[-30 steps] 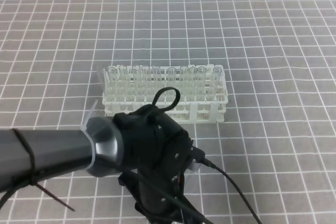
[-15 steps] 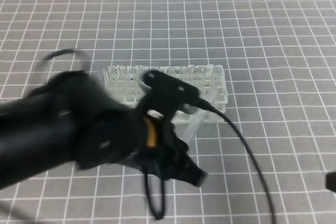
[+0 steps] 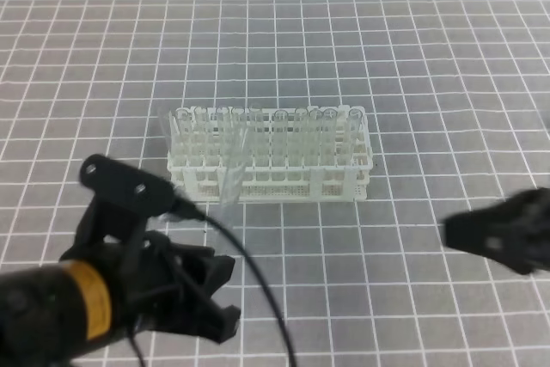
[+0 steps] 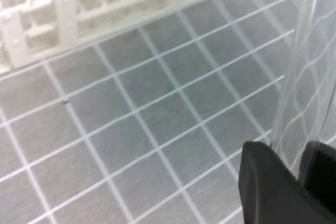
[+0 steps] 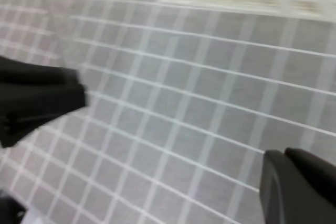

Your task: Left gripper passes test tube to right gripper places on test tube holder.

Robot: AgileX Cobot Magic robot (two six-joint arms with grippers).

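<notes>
My left gripper (image 3: 225, 294) hangs low at the front left, its black fingers (image 4: 262, 182) shut on the test tube (image 4: 307, 77). The clear tube rises steeply from them. In the exterior high view the test tube (image 3: 234, 169) shows only faintly, tilted in front of the test tube holder (image 3: 271, 165). That holder is a white lattice rack with clear tubes in its back row, and its front edge (image 4: 79, 3) shows in the left wrist view. My right gripper (image 3: 460, 231) is blurred at the right edge, shut and empty (image 5: 278, 163), well apart from the tube.
Everything stands on a grey mat with a white grid (image 3: 412, 83). A black cable (image 3: 249, 281) loops from the left arm toward the front edge. In the right wrist view the left arm (image 5: 37, 98) is a dark shape at the left.
The left arm has swung from the middle to the lower left, carrying the tube leftward in front of the rack. The right gripper has come into view from the right edge.
</notes>
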